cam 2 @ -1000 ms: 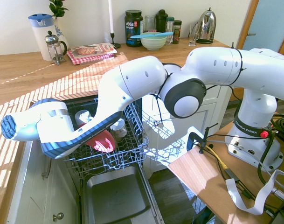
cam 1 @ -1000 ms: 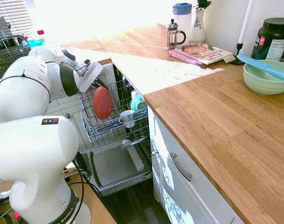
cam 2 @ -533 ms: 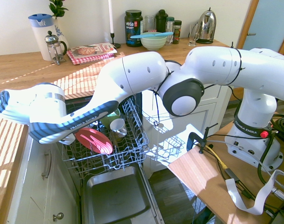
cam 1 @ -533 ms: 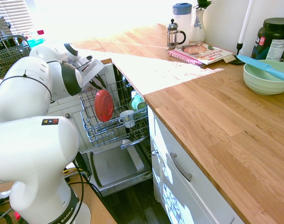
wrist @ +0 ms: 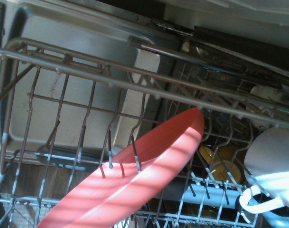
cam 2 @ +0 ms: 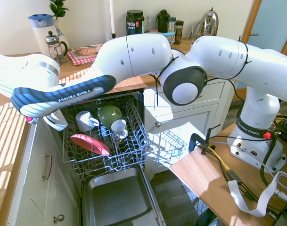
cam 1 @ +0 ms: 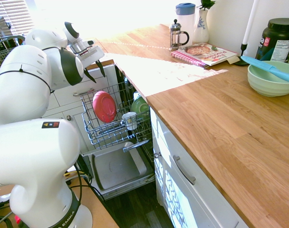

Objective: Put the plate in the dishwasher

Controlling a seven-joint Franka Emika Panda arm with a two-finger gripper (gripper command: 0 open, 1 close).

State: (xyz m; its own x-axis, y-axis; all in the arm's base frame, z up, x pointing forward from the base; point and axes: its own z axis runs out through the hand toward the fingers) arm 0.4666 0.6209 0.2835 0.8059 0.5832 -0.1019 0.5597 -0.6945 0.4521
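Coral-red plastic catches the sun where the plate (cam 1: 104, 106) leans tilted among the tines of the pulled-out grey wire rack (cam 1: 116, 127) of the dishwasher (cam 1: 116, 167), its smooth round face and shallow rim striped with shadow. Above it, clear of the rack, the pincer (cam 1: 94, 71) hangs with its dark fingers spread apart and nothing between them, touching nothing. In the same rack sit a rounded green bowl (cam 2: 109, 114) and two white cups (cam 2: 118, 126), glossy and close behind the plate. Below the rack the grey metal door lies dropped open, flat and dull. On the oak-plank table (cam 1: 220, 123) to the side stand a pale green bowl (cam 1: 271, 79) with a blue spatula (cam 1: 270, 68) across it, a glass French press (cam 1: 177, 35) and a magazine (cam 1: 204, 52).
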